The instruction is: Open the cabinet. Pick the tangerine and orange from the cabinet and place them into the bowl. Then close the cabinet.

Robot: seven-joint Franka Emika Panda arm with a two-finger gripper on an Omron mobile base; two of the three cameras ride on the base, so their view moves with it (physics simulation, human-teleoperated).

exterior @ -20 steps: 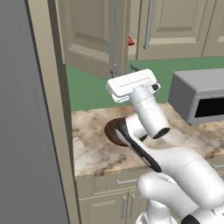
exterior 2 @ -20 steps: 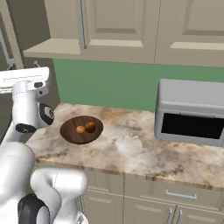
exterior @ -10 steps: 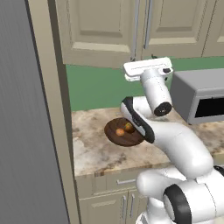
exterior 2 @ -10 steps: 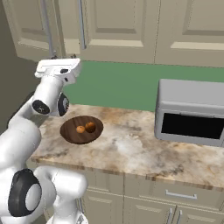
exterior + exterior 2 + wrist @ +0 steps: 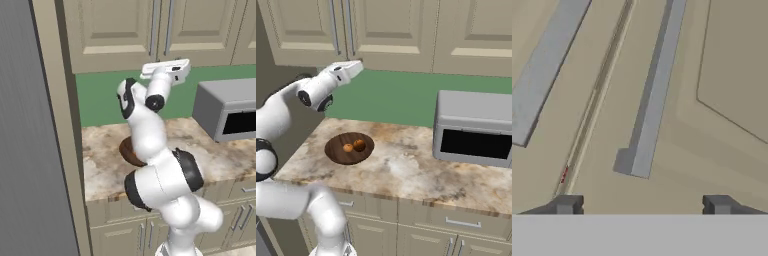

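The cabinet (image 5: 115, 30) (image 5: 301, 25) has both beige doors shut, and its silver handles (image 5: 333, 25) hang side by side. In the hand view the door seam (image 5: 597, 95) runs between two handles, with the nearer handle's (image 5: 657, 90) lower end just ahead of my gripper (image 5: 641, 205). The gripper (image 5: 167, 70) (image 5: 348, 70) is raised just under the doors, open, with nothing between its fingertips (image 5: 564, 205). The dark wooden bowl (image 5: 336, 155) (image 5: 126, 150) sits on the counter below, half hidden by my arm in the left base view. Two orange fruits lie in it, the smaller one (image 5: 347, 148) beside the larger one (image 5: 359, 144).
A grey microwave (image 5: 473, 130) (image 5: 225, 107) stands on the marble counter (image 5: 406, 170) to the right. A tall grey panel (image 5: 30, 150) walls off the left side. More beige wall cabinets (image 5: 471, 30) run to the right, and base drawers (image 5: 461, 222) sit below.
The left cabinet door, open a second ago, now stands shut. My hand stayed up high and moved across to the door handles.
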